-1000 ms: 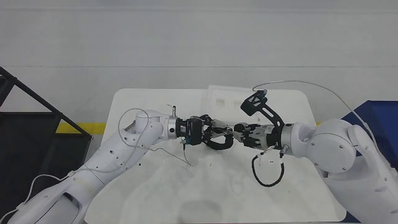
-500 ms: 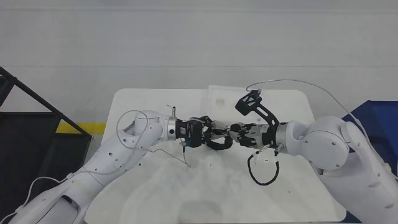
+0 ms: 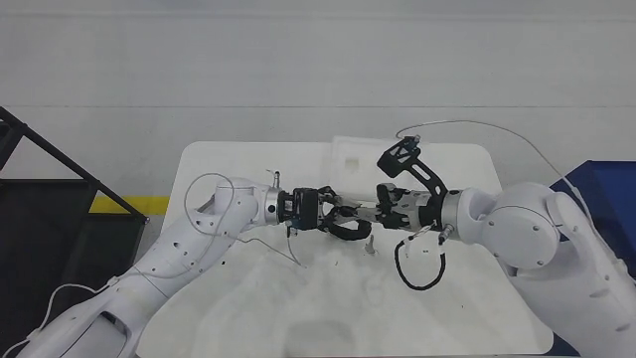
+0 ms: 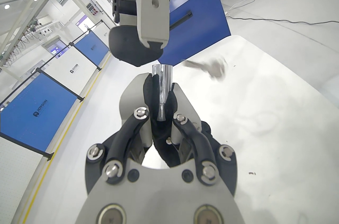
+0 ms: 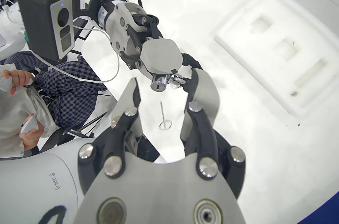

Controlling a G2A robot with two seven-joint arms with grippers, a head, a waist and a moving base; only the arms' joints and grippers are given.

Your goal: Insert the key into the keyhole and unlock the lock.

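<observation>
Left gripper (image 4: 159, 96) clamped on the chrome lock (image 4: 162, 76), whose long axis runs out along the fingers; its keyhole face is turned to the right gripper (image 5: 163, 88), whose fingers stand apart on either side of it. The right wrist view resolves the key (image 5: 164, 116) as a thin shaft with a ring end, free of both grippers, below the lock over the table (image 3: 467, 298), tip toward the lock. The left wrist view renders it as a blur, so contact with the table cannot be told. White foam tray (image 5: 238, 50) at the table's far edge: rectangular recesses, the long one holding a small dark speck.
</observation>
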